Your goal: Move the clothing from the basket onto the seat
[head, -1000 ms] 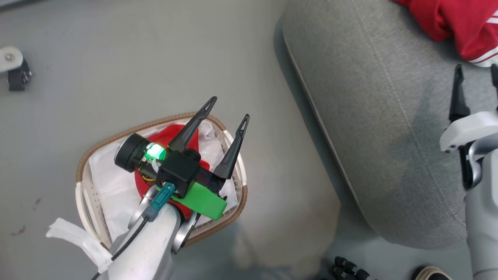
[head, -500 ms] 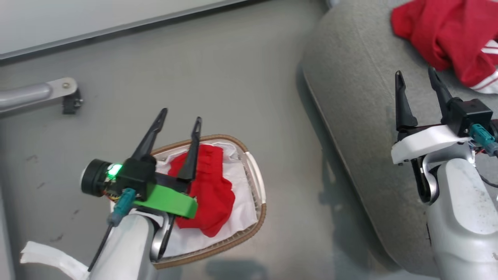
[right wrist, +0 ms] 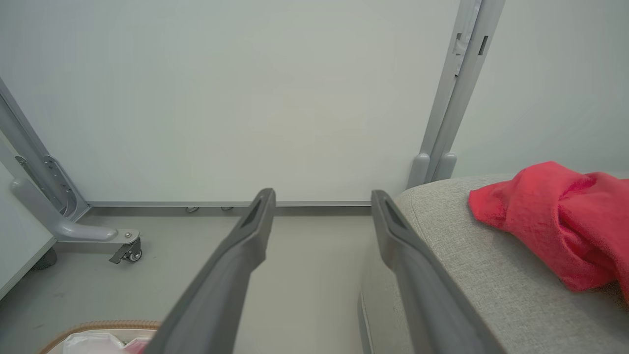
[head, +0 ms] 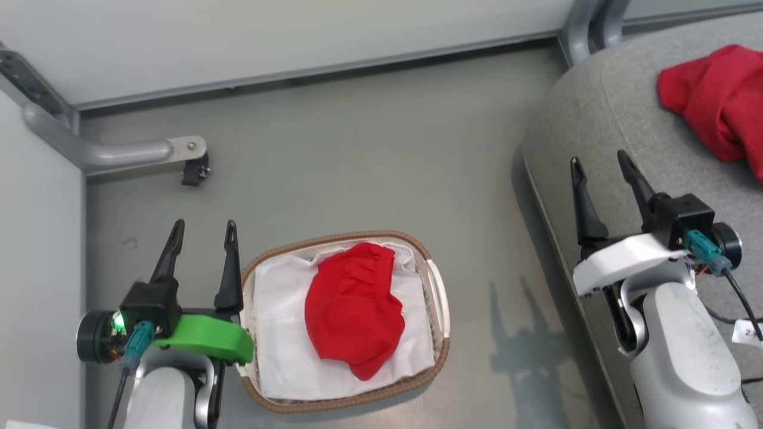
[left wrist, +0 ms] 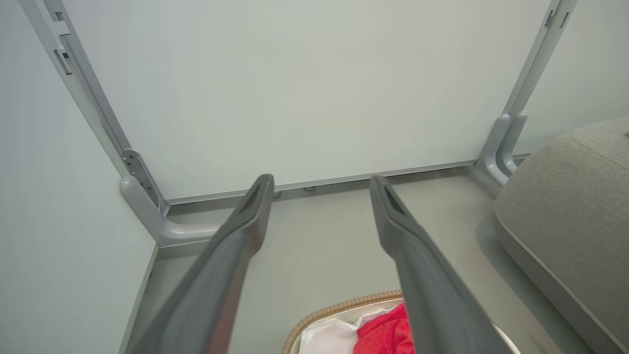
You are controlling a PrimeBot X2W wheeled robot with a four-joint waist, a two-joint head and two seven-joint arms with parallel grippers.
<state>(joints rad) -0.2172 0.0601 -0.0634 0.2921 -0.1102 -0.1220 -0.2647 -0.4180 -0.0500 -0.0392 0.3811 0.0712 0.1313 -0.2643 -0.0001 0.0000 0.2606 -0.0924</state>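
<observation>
One red garment with a gathered waistband [head: 354,307] lies in the oval basket [head: 411,381] on its white liner; a corner of that garment [left wrist: 385,334] peeks in at the bottom of the left wrist view. The other red garment [head: 718,98] rests on the grey seat [head: 596,125], also seen as red fabric [right wrist: 560,221] on the cushion [right wrist: 491,275]. My left gripper [head: 202,229] stands open and empty just left of the basket. My right gripper [head: 599,164] is open and empty over the seat's left edge.
A pale wall panel [head: 268,36] runs along the back and left side, with a grey metal foot and caster [head: 191,161] on the floor [head: 357,149] behind the basket. A grey post [head: 581,30] stands beside the seat's far corner.
The head camera has swung up and left, so the whole scene has shifted. My left gripper has come off the basket to its left side, uncovering the red garment. Both grippers stay open.
</observation>
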